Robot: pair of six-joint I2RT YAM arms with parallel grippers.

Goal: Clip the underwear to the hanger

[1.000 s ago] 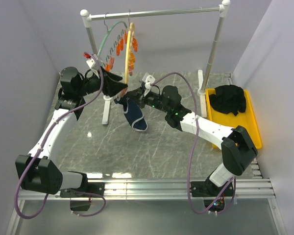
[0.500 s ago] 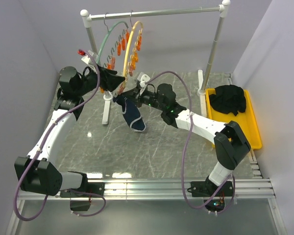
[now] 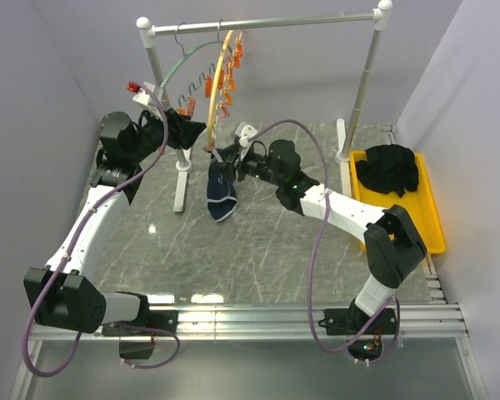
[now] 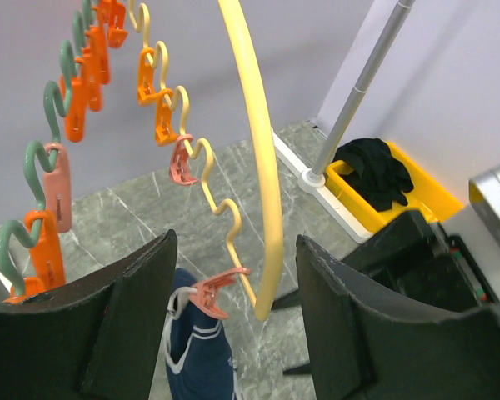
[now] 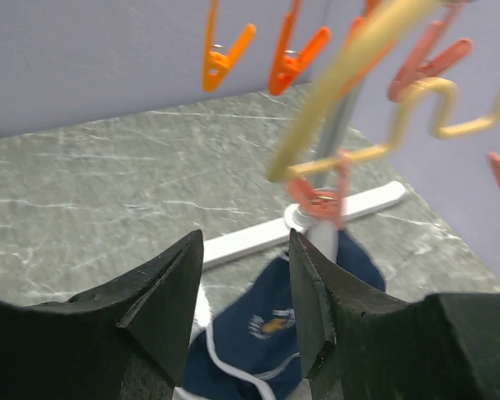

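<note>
Lab test cell: plain walls [image 3: 50, 67], marble-look table [image 3: 258, 242], aluminium rail [image 3: 300, 321] base.

The underwear [image 3: 222, 193] hangs under the hanger's [image 3: 217, 96] lower end; hanger on the rack rail [image 3: 300, 20]. A tray [image 3: 429, 218] holding a clothing pile [image 3: 387, 169] sits far right on the surface [image 3: 267, 250].

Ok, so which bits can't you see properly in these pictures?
- Underwear, left wrist view: lower part cut off by the picture's bottom edge.
- Emblem, right wrist view: too blurry to read.
- Clip, right wrist view: blurred, so how much cloth it bites is unclear.
- Black clothes, top view: a crumpled heap, so the separate pieces cannot be told apart.
</note>
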